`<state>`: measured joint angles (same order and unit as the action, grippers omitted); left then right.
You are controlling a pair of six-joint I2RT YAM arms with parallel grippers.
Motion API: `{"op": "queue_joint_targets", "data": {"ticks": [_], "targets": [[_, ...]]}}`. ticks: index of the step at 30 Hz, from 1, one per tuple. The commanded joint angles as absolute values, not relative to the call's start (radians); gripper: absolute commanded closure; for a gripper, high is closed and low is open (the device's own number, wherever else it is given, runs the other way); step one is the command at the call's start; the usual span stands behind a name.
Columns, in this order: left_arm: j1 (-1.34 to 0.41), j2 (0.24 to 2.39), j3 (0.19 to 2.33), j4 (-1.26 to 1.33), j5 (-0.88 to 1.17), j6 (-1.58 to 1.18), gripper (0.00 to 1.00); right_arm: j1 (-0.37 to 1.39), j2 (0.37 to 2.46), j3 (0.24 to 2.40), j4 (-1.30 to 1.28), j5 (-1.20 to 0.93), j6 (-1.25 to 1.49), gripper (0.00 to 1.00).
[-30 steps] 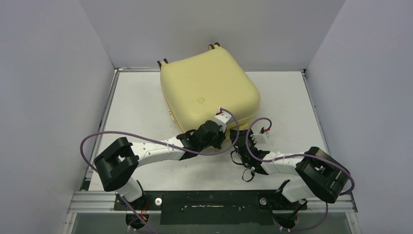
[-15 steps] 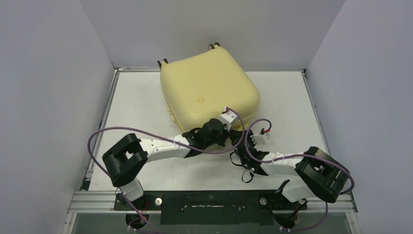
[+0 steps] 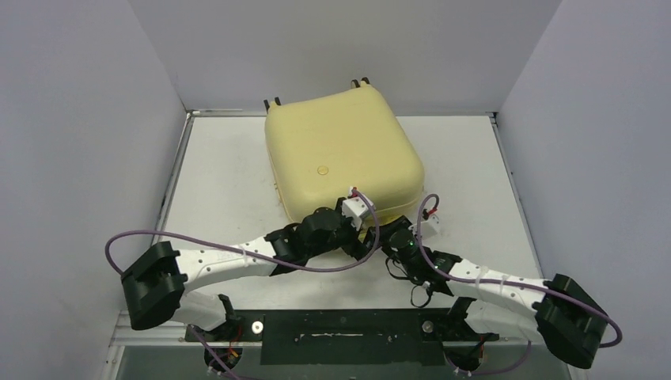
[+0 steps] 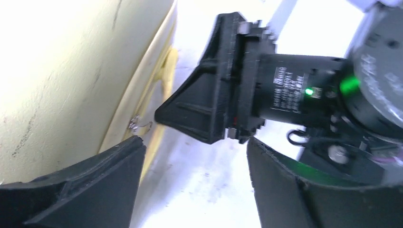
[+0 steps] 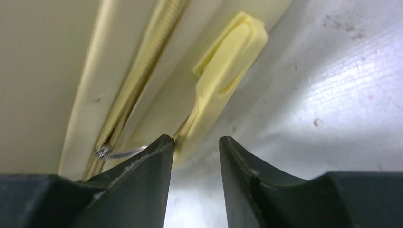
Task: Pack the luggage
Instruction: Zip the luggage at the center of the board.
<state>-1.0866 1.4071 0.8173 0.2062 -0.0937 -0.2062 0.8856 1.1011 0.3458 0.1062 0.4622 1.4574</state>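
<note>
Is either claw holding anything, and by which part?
Nothing is gripped. The left gripper is open and empty; the right gripper is open too, with the luggage zipper pull end unclamped between its fingers.

One luggage [image 3: 340, 150], one table [image 3: 221, 174], two claws: left claw [image 4: 195, 147], right claw [image 5: 195, 142].

luggage [image 3: 340, 154] front edge: both wrists sit right over it in the top view, so the seam there is covered
luggage up close: wrist cams only catch a slice of shell and seam
pull tab [image 5: 227, 66]: bottom end tucks behind one of the right gripper [image 5: 192, 142] jaws, can't tell if it's touching
left gripper [image 4: 195, 152]: jaws chopped off by the bottom edge, pretty blurry
wheels [image 3: 360, 81]: tiny black specks at the far edge
round mark [image 3: 322, 169] on the lid: too small to make out
</note>
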Motion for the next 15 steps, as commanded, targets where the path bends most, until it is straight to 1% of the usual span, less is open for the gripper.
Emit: {"op": "queue_joint_targets", "data": {"ticks": [1, 2, 3, 5, 6, 8, 11, 15], "targets": [[-1.114, 1.251, 0.777, 0.249, 0.008, -0.297, 0.14, 0.915, 0.919, 0.38, -0.175, 0.357, 1.247, 0.55], [-1.114, 1.213, 0.763, 0.233, -0.012, -0.305, 0.06, 0.91, 0.886, 0.401, -0.211, 0.361, 1.186, 0.51], [-1.114, 1.18, 0.749, 0.217, -0.018, -0.317, 0.03, 0.906, 0.857, 0.422, -0.239, 0.363, 1.123, 0.48], [-1.114, 1.094, 0.719, 0.19, -0.045, -0.341, 0.03, 0.904, 0.825, 0.466, -0.269, 0.351, 0.975, 0.39], [-1.114, 1.061, 0.701, 0.18, -0.064, -0.353, 0.03, 0.904, 0.82, 0.488, -0.285, 0.341, 0.913, 0.37], [-1.114, 0.998, 0.66, 0.166, -0.123, -0.388, 0.03, 0.905, 0.823, 0.525, -0.311, 0.323, 0.799, 0.34], [-1.113, 0.931, 0.602, 0.137, -0.232, -0.489, 0.03, 0.904, 0.825, 0.532, -0.289, 0.272, 0.701, 0.34], [-1.111, 0.861, 0.479, 0.11, -0.414, -0.752, 0.03, 0.904, 0.783, 0.48, -0.164, 0.215, 0.645, 0.34]]}}
